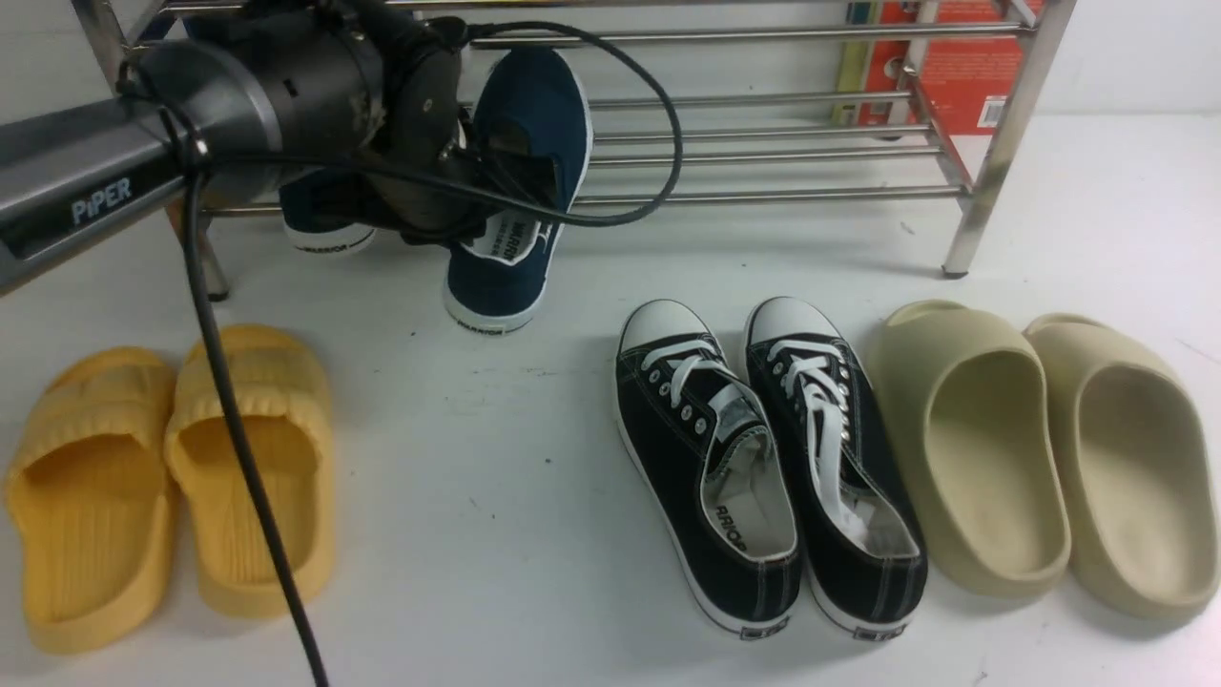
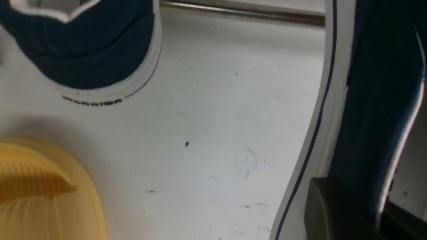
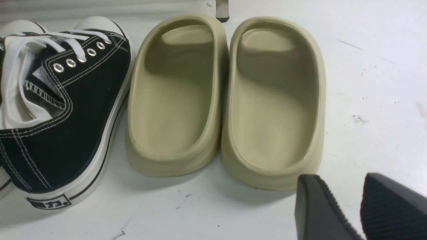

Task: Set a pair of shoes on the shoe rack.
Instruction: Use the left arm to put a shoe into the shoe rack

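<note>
Pinching one navy slip-on (image 1: 520, 258) by its canvas side wall with left gripper (image 2: 363, 213), jaws closed right down on it. Hanging tilted: toe up in front of the tubes of the shoe rack (image 1: 763, 196), heel low over the table (image 1: 496, 477); contact with the table not clear. Not yet on any tier.

Second navy slip-on (image 1: 324, 234) at the rack's low left end, largely hidden behind the arm; on the tier or on the table, cannot tell.

Right gripper (image 3: 347, 213) idle, jaws slightly apart, nothing between them.

Risks, as judged:
- Thin grip on soft canvas: likely swing or slip under the shoe's own weight during lift.
- Raised toe catching on a tube if pushed in too low.
- Loose loop of cable (image 1: 679, 143) hanging before the tubes: possible snag.
- Knocking the second slip-on when setting down beside it.
</note>
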Controlling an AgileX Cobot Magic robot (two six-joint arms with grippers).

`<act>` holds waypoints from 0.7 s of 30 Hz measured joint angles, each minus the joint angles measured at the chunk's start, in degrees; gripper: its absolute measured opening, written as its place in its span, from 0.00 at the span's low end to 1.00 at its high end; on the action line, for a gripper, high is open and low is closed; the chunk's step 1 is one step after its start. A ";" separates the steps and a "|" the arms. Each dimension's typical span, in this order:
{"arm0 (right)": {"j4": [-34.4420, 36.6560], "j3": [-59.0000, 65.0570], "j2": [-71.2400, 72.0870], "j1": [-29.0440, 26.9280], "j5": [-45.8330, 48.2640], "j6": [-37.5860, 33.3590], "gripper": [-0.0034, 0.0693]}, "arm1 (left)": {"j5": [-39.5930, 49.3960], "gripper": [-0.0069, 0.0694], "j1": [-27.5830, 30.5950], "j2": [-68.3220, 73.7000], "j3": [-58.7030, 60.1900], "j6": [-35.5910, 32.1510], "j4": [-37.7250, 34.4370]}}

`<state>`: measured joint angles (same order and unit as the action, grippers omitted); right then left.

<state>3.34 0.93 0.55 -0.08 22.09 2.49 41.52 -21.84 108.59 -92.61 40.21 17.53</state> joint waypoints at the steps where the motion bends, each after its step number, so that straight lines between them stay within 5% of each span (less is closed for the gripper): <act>1: 0.00 0.00 0.00 0.00 0.00 0.00 0.38 | -0.06 0.09 0.08 0.09 -0.33 0.00 -0.06; 21: 0.01 0.00 0.00 0.00 0.00 0.00 0.38 | -7.74 0.09 8.21 6.20 -6.46 0.19 -1.36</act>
<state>3.35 0.93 0.55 -0.08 22.09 2.49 33.78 -13.62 114.79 -99.07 40.40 16.17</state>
